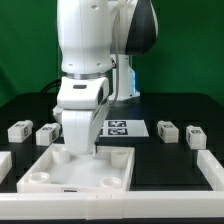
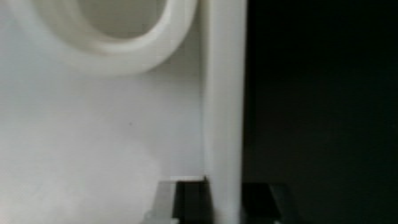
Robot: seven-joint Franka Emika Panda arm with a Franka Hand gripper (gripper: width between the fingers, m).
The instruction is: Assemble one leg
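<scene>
Several legs lie on the black table: two at the exterior view's left (image 1: 18, 130) (image 1: 45, 133) and two at its right (image 1: 167, 130) (image 1: 194, 134). None is held. The large white panel (image 1: 115, 172) with round corner sockets lies at the front. My gripper (image 1: 78, 150) stands at the panel's back edge. In the wrist view my gripper (image 2: 226, 205) straddles the panel's raised rim (image 2: 222, 100), with a dark finger (image 2: 192, 206) tight against each side. A round socket (image 2: 125, 30) shows on the panel.
The marker board (image 1: 120, 128) lies flat behind the panel, between the two pairs of legs. White rails stand at the front left (image 1: 5, 163) and front right (image 1: 212, 170). A green backdrop closes the far side.
</scene>
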